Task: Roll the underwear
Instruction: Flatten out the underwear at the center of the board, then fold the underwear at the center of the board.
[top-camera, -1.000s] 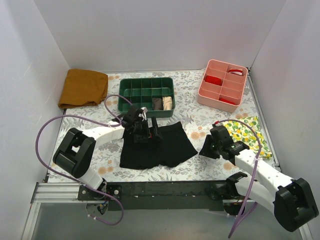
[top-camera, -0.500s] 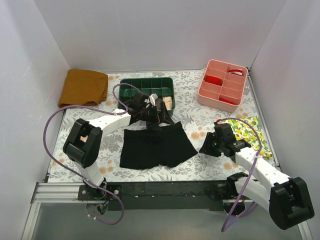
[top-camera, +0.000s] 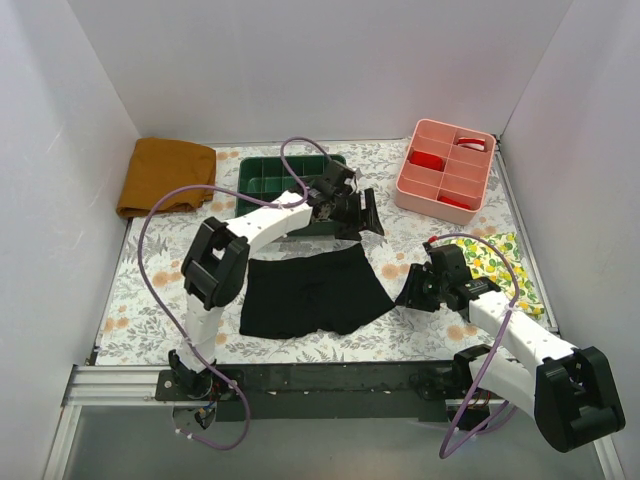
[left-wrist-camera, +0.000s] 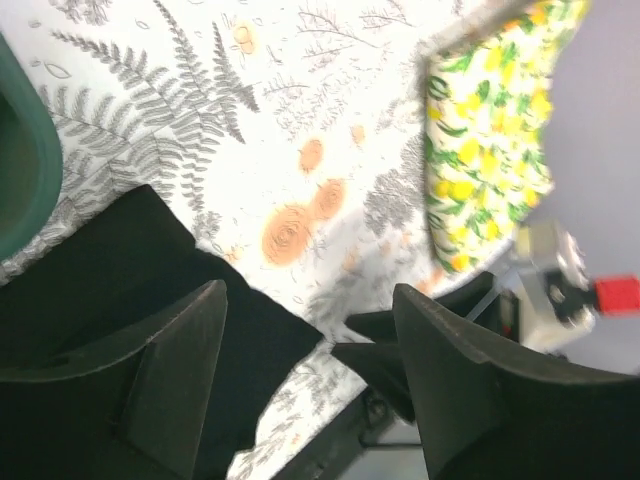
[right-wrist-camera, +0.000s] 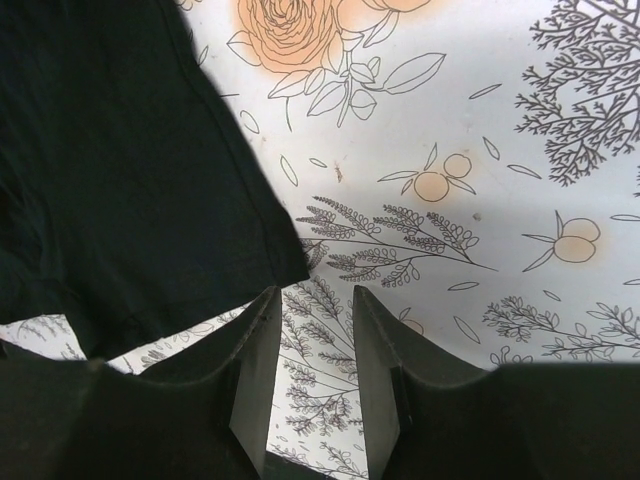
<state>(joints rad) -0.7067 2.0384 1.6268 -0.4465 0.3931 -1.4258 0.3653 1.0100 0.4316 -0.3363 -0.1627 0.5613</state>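
Observation:
The black underwear (top-camera: 312, 293) lies flat and spread on the floral table. Its grey label does not show. My left gripper (top-camera: 362, 213) is open and empty, raised just beyond the garment's far right corner, at the right end of the green tray (top-camera: 262, 176). In the left wrist view the gripper (left-wrist-camera: 310, 375) frames the underwear's corner (left-wrist-camera: 130, 270). My right gripper (top-camera: 410, 292) is open and empty, low over the table just right of the garment's right edge. In the right wrist view its fingers (right-wrist-camera: 250, 370) sit beside the underwear's corner (right-wrist-camera: 120, 180).
A mustard-brown folded cloth (top-camera: 165, 175) lies at the back left. A pink divided tray (top-camera: 420, 132) stands at the back right. A lemon-print cloth (top-camera: 497, 265) lies behind my right arm, also in the left wrist view (left-wrist-camera: 490, 130). White walls enclose the table.
My left gripper has left the underwear's far edge and swung right and back, to the tray's right end. My right gripper has barely moved.

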